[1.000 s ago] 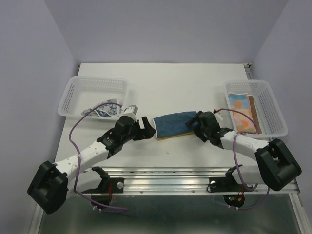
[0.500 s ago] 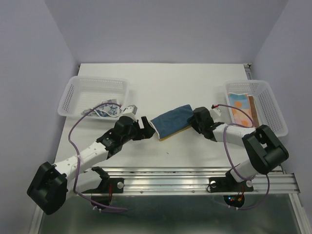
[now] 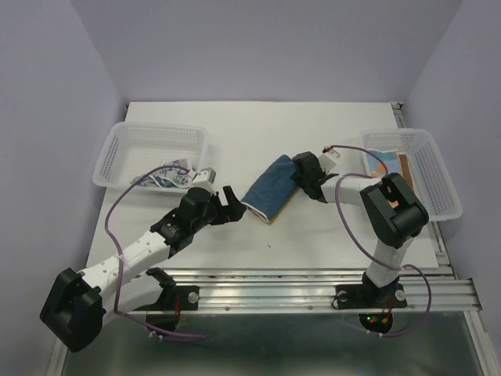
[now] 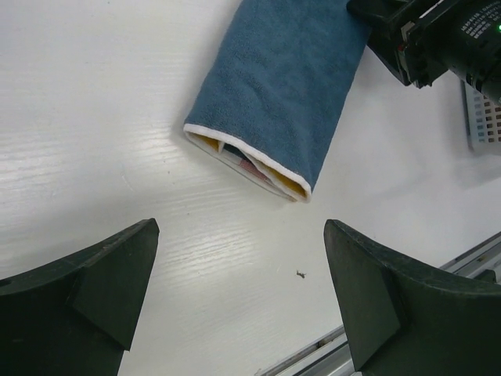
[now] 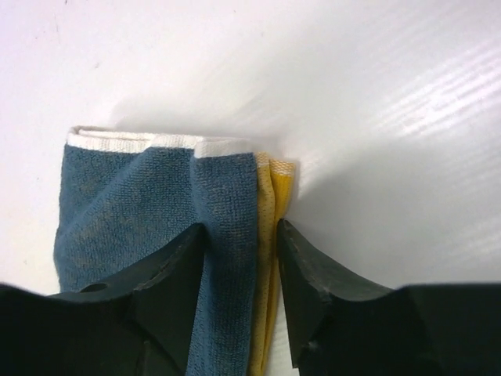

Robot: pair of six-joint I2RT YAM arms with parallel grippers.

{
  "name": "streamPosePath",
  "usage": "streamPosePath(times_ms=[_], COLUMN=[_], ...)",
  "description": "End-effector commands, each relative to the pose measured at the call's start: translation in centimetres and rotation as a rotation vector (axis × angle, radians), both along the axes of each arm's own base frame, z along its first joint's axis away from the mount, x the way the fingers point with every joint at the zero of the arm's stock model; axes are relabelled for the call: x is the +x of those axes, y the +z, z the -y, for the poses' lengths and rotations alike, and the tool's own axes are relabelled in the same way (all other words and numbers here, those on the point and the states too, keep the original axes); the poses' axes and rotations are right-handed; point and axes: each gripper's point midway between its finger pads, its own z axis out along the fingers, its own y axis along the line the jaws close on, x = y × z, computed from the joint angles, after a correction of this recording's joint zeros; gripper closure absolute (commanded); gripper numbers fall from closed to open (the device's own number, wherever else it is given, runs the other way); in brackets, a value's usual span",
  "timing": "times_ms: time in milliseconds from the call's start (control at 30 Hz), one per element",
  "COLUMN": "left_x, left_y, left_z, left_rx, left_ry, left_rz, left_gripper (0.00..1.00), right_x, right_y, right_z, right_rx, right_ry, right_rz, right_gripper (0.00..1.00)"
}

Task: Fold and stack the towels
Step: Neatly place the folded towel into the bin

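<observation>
A folded dark blue towel [image 3: 268,190] with a yellow underside lies on the table's middle; it shows in the left wrist view [image 4: 278,86] and the right wrist view [image 5: 137,207]. My right gripper [image 3: 301,174] is closing on the towel's far right end, its fingers [image 5: 313,290] pinching the blue and yellow layers. My left gripper [image 3: 227,205] is open and empty, just left of the towel's near end, its fingers [image 4: 102,274] wide apart above bare table. A white towel with blue pattern [image 3: 166,176] lies in the left basket. Folded orange and blue printed towels [image 3: 389,178] lie in the right basket.
A white perforated basket [image 3: 149,145] stands at the back left and another [image 3: 434,168] at the back right. A metal rail [image 3: 313,286] runs along the table's near edge. Cables loop from both arms.
My right gripper has swung the blue towel's right end toward the back, turning the towel from nearly horizontal to a steep diagonal. The left gripper has stayed open near the towel's near end.
</observation>
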Motion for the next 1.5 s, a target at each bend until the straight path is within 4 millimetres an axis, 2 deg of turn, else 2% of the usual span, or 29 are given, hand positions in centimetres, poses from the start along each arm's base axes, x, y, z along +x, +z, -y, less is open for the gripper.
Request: streamPosePath(times_ms=[0,67,233,267,333,367,467,533,633,733,767,933,1167,1333,1467], left_x=[0.2,0.3,0.4,0.4,0.5,0.5,0.6,0.7,0.7,0.8,0.9,1.1,1.3,1.7,2.1], left_y=[0.3,0.4,0.3,0.2,0.1,0.2,0.2,0.0,0.0,0.1,0.1,0.3,0.1,-0.1,-0.3], left_z=[-0.8,-0.9,-1.2,-1.2,-1.4,-1.5,-1.7,-1.8,-2.1,-2.4,-2.5,-2.8,-3.2,-3.4,-3.6], left_rx=[0.002,0.002,0.008,0.010,0.015,0.016,0.021,0.026,0.032,0.037,0.039,0.044,0.061,0.078,0.094], left_ry=[0.035,0.040,0.054,0.056,0.062,0.065,0.072,0.077,0.087,0.104,0.108,0.119,0.134,0.148,0.157], left_rz=[0.023,0.027,0.028,0.026,0.026,0.026,0.027,0.025,0.023,0.027,0.029,0.040,0.038,0.031,0.028], left_gripper=[0.01,0.01,0.01,0.01,0.01,0.01,0.01,0.01,0.01,0.01,0.01,0.01,0.01,0.01,0.01], right_x=[-6.5,-6.8,-5.4,-5.2,-4.6,-4.3,-3.0,-2.6,-1.6,-2.2,-2.2,-3.7,-3.8,-2.7,-2.1], right_y=[-8.3,-9.5,-9.7,-9.6,-9.1,-8.9,-6.7,-5.2,-0.7,1.5,2.9,4.3,7.9,11.8,13.1], right_z=[3.5,3.9,2.5,2.4,1.8,1.6,1.5,2.5,5.2,7.4,8.3,10.5,13.4,16.4,19.3], right_rx=[-0.244,-0.294,-0.336,-0.338,-0.343,-0.352,-0.401,-0.485,-0.673,-0.855,-0.906,-1.088,-1.208,-1.289,-1.299], right_ry=[0.083,0.108,0.240,0.255,0.314,0.334,0.394,0.422,0.412,0.485,0.471,0.711,0.870,0.857,0.842], right_rz=[-0.357,-0.401,-0.420,-0.417,-0.388,-0.374,-0.299,-0.280,-0.231,-0.270,-0.260,-0.314,-0.303,-0.297,-0.329], right_gripper=[0.53,0.60,0.73,0.82,0.90,0.99,0.99,0.99,0.99,0.99,0.99,0.99,0.99,0.99,0.99])
